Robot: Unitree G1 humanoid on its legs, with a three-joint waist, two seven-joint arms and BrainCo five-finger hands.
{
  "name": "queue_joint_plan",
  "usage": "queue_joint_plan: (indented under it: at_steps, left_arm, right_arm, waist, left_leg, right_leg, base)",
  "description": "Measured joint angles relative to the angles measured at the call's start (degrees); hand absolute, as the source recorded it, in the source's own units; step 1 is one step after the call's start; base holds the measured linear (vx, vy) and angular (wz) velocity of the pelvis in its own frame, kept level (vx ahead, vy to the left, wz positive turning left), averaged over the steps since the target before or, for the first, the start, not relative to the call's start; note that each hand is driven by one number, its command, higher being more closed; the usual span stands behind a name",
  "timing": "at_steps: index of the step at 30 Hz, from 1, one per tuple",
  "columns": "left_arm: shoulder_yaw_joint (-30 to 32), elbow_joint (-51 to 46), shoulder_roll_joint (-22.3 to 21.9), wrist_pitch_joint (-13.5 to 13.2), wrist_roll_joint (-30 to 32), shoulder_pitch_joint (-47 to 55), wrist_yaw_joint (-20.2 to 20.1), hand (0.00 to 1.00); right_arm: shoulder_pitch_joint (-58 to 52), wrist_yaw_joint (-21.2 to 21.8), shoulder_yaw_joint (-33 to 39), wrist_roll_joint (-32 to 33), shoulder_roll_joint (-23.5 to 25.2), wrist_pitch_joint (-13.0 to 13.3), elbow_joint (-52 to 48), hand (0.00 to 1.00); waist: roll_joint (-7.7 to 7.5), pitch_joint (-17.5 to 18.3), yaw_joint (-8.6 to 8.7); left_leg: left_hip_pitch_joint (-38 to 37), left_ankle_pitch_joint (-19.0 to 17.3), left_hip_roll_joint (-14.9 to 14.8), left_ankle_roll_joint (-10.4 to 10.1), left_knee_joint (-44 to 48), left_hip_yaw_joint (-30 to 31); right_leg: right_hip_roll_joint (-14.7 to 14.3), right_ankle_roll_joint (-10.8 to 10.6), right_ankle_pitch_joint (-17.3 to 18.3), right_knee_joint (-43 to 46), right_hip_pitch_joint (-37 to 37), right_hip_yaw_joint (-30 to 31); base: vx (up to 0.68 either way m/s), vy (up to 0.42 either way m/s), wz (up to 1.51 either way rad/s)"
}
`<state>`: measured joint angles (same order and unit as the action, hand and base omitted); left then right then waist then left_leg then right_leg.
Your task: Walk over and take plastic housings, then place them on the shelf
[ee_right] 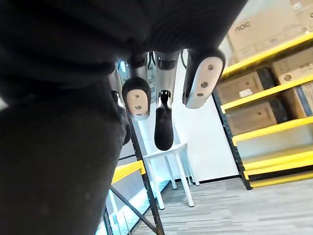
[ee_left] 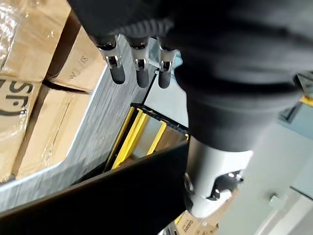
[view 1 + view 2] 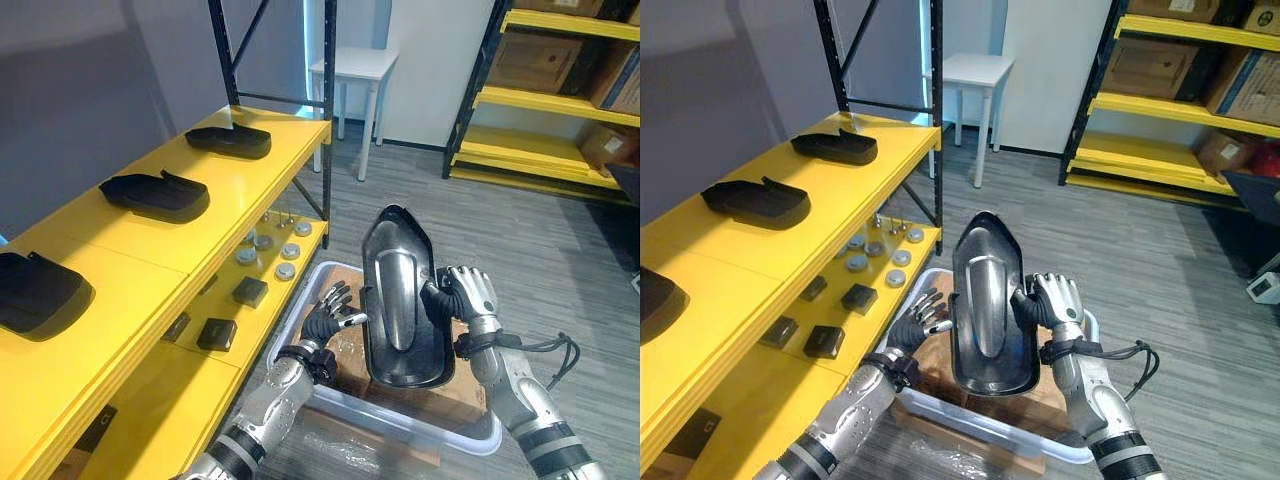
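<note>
Plastic housing (image 3: 402,300), a long black shell, stands nearly upright with its hollow side toward the camera, lifted above the clear bin (image 3: 440,430) and the cardboard boxes (image 3: 350,362) in it. Held on end between the 2 hands, it is probably easier to swing across to the shelf without catching the bin's rim.

The right hand (image 3: 468,297) carries it: the thumb lies over the housing's right edge and the fingers curl round behind, clamping that edge. The left hand (image 3: 322,322) has its fingers spread and fairly straight at the opposite edge, and seems to steady the shell rather than grip it; whether the fingertips actually touch is hard to tell.

To the robot's left, the yellow shelf (image 3: 250,190) already bears 3 similar housings (image 3: 155,195) in a row, well apart, with bare surface between them. Its lower tier holds small metal parts (image 3: 265,250).
</note>
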<state>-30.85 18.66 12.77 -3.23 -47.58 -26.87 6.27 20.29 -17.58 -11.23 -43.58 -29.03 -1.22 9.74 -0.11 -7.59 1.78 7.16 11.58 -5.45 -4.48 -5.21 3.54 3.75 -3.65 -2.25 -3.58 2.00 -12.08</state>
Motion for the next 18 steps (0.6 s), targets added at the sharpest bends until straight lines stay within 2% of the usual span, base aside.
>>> queue_joint_plan:
  at_steps: [9, 18]
  left_arm:
    - [-6.30, 2.54, 2.19, 1.20, -7.69, -5.55, -0.73, 0.00]
    - [-6.68, 2.47, 3.75, 1.80, -20.89, -5.63, -7.15, 0.00]
  right_arm:
    - [0.54, 0.73, -4.17, -0.21, -2.34, -0.05, 0.24, 1.00]
    - [3.22, 0.83, -7.65, 0.03, -3.59, 0.09, 1.28, 1.00]
  waist:
    - [-0.09, 1.52, 0.23]
    - [-0.07, 2.08, -0.04]
  left_leg:
    - [0.03, 0.12, 0.57, 0.11, 0.01, 1.46]
    - [-0.39, 0.12, 0.58, 0.11, 0.01, 1.57]
  right_leg:
    - [0.19, -0.11, -0.16, -0.85, 1.13, -1.48]
    - [0.12, -0.08, -0.30, -1.18, 1.82, -1.65]
  base:
    - [0.00, 0.014, 0.08]
    - [0.00, 0.000, 0.00]
